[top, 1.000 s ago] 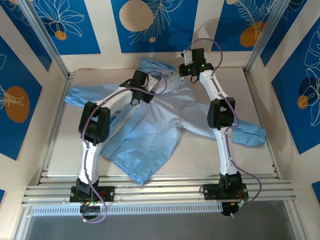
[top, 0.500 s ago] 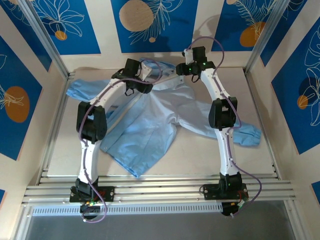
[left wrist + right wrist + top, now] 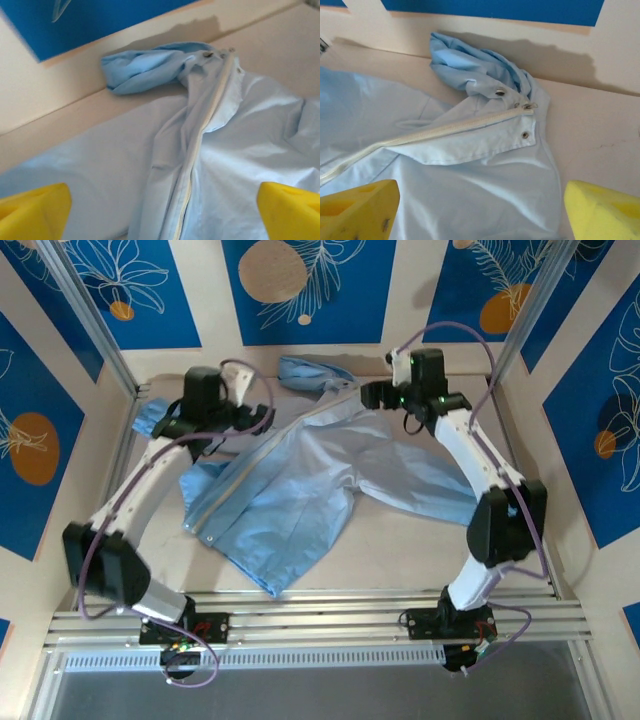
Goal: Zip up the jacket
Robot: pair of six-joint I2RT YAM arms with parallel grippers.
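While limp on the table [image 3: 420, 550], jacket [image 3: 300, 480] beneath left claw [image 3: 162, 212] and right claw [image 3: 480, 210], both agape, empty.

A pale beige flat tabletop [image 3: 400, 560] is ringed behind and at both sides by cream walls [image 3: 210, 300] bearing deep-blue panels printed with white leaf outlines and orange and tan discs [image 3: 310, 290]. Slanted silver metal posts [image 3: 90, 325] rise from the tabletop's far corners. Ribbed silver aluminium rails [image 3: 320, 620] run along its near edge, with a white perforated strip [image 3: 300, 658] just beyond them on the near side.
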